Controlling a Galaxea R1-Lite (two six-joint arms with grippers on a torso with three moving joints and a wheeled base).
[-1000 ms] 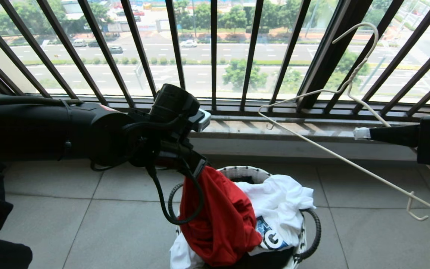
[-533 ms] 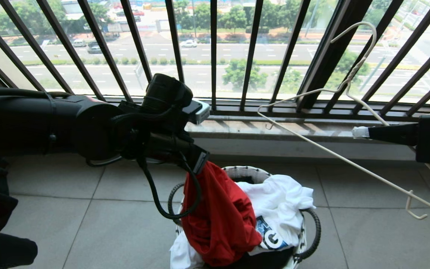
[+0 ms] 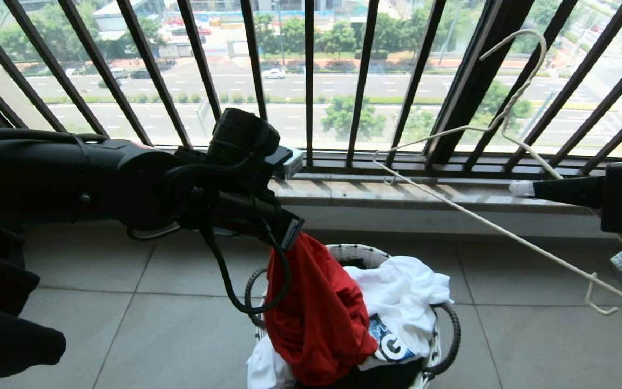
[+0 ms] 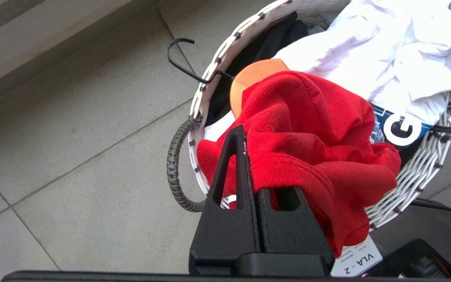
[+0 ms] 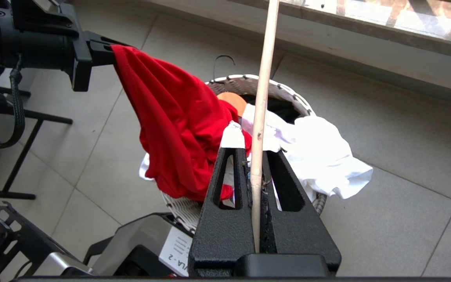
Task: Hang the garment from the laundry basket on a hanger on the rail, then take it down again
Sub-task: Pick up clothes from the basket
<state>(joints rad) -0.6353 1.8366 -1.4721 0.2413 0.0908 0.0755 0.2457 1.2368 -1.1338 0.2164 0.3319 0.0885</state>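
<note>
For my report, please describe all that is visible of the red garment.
The red garment is soft knit fabric, bunched and hanging in folds. The left gripper is shut on its upper edge; its lower part drapes over the rim of the laundry basket, beside white cloth. No lettering shows.

Bright window backlight, dark foreground, bowed edges.

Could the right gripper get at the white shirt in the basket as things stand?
Probably not: the right gripper is shut on the hanger and off to the basket's side. The white shirt itself lies uncovered on top.
</note>
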